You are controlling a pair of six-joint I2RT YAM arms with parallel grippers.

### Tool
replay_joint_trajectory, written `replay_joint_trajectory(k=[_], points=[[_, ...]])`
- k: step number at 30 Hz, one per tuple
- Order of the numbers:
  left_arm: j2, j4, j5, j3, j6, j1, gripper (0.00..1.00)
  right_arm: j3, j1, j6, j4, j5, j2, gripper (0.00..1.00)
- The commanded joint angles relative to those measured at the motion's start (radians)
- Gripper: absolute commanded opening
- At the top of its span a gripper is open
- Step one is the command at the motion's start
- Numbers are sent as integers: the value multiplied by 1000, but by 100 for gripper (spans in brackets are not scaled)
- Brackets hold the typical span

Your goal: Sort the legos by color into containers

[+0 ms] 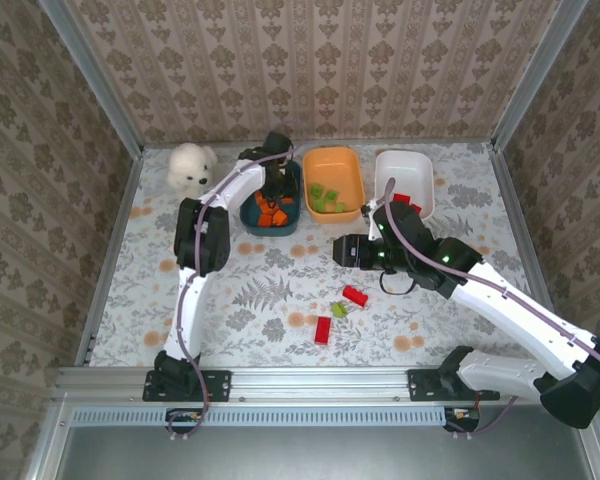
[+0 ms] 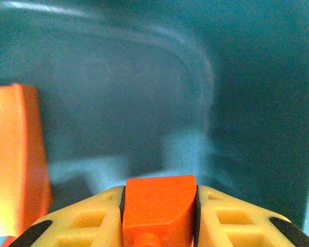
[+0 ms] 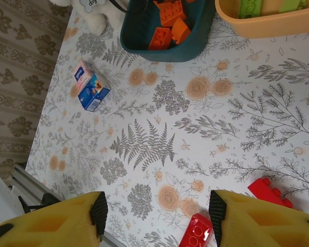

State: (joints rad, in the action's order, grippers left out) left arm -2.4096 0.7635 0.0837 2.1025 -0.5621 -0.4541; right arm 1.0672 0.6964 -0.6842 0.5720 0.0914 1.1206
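Left claw (image 2: 159,198) grips an orange brick (image 2: 159,213) inside the teal tub (image 2: 144,77); right claw (image 3: 157,216) is open, empty. Two red bricks (image 1: 356,295) and one green brick (image 1: 338,310) lie unsorted on the worktop (image 1: 260,290).

Along the table's (image 1: 280,285) far edge three tubs stand in a row: left tub (image 1: 270,232), middle tub (image 1: 356,180), right tub (image 1: 405,168), each holding bricks (image 1: 327,198). The plush bear (image 1: 192,165) sits in the far left corner, just left of the left tub. The carton (image 3: 91,86) lies near the left edge, before the bear. Three loose bricks (image 1: 355,295) lie together mid-table, before the middle tub. Inside the left tub, the left gripper (image 1: 276,188) holds one brick (image 2: 159,206).
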Motion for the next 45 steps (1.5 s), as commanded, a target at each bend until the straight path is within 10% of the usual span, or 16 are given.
replay_joint_trajectory(k=[1,16,33,45], points=[[60,19,28,-35,-31,3,42,23,-6,6,-9,27,21,58],[334,-45,-12,-122,-65,4,63,103,60,21,250,-33,97,59],[1372,-285,146,-1136,36,-90,88,190,350,-417,336,-54,621,74],[1782,-54,218,-1297,-4,-93,92,225,381,-595,322,-65,777,63]])
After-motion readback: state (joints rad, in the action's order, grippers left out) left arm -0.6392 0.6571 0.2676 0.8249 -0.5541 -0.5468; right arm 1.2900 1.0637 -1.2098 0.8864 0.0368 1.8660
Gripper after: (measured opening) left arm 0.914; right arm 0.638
